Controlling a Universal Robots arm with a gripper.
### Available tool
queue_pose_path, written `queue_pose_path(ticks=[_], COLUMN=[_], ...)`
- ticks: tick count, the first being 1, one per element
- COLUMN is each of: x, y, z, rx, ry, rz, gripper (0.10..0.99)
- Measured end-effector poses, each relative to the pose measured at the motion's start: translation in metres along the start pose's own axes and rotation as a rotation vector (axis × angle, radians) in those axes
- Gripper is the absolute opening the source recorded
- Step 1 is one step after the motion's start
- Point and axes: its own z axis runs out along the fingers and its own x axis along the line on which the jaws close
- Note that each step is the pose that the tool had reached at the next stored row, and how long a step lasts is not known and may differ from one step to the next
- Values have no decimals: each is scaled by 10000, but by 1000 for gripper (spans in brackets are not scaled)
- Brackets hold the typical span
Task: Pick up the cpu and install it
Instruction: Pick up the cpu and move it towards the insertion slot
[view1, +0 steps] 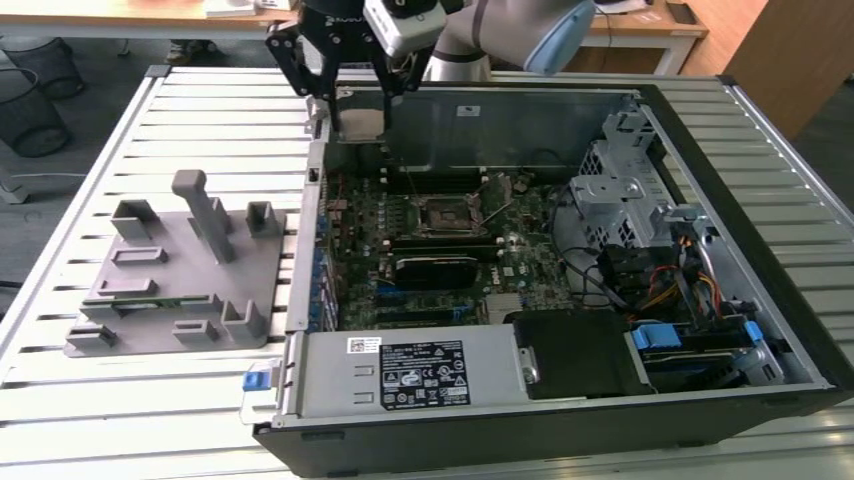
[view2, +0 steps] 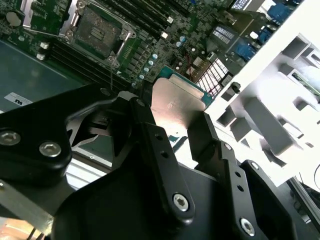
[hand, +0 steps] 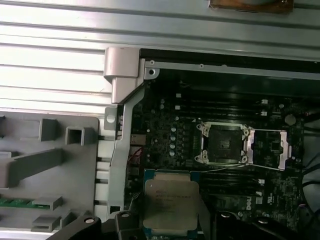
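Slatted metal tabletop (view1: 80, 420) carrying open computer case (view1: 534, 440), lying on its side. Motherboard (view1: 360, 230) showing inside case. Grey holder (view1: 174, 270) sitting just beside case, toward exterior view's left. Black jaws hanging over case's far corner, clamping cpu by two opposite edges. Socket (hand: 222, 144) lying open on motherboard. cpu (view2: 175, 102) hanging in air, well apart from socket.

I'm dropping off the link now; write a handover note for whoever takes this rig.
The gripper is shut on the cpu, holding it in the air over the open computer case.
The socket has its frame open and is empty.
The grey holder is on the table, at the exterior view's left of the case.
Done: pick-up.
Left: the cpu is not yet in the socket.
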Motion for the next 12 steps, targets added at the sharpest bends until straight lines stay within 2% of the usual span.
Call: queue_pose_path(ticks=[12], x=[-263], y=[72], z=[8], rx=[-1], ry=[-1], rz=[0], gripper=[529])
